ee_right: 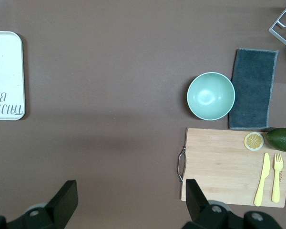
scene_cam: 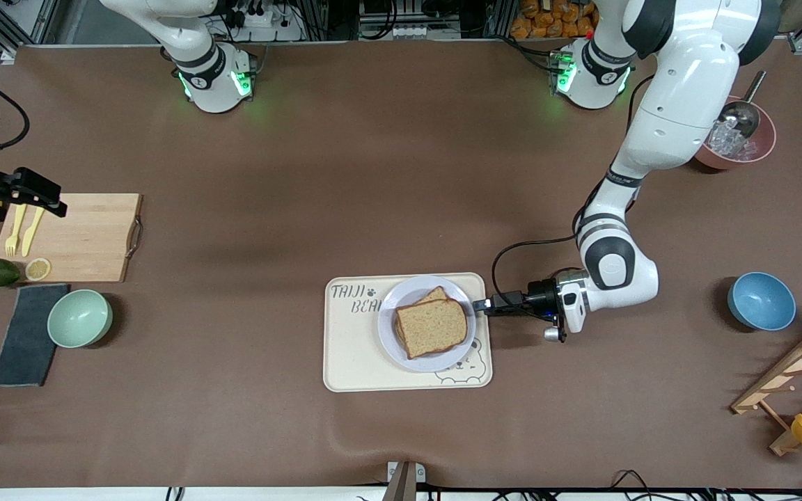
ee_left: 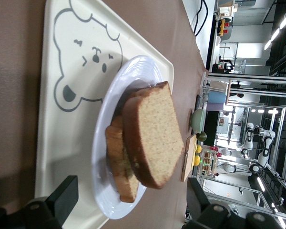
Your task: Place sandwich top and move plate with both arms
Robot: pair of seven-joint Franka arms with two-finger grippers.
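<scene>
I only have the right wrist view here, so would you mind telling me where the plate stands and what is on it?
Observer: The plate sits on the cream tray, with the sandwich top already lying on the stack.
Operator: Thank you. Where is the left gripper?
Observer: The left gripper is low at the plate's rim, on the side toward the left arm's end, fingers open on either side of the rim.
Operator: And my own gripper, as seen from the front?
Observer: The right gripper hangs open over the cutting board, well away from the plate.
</scene>
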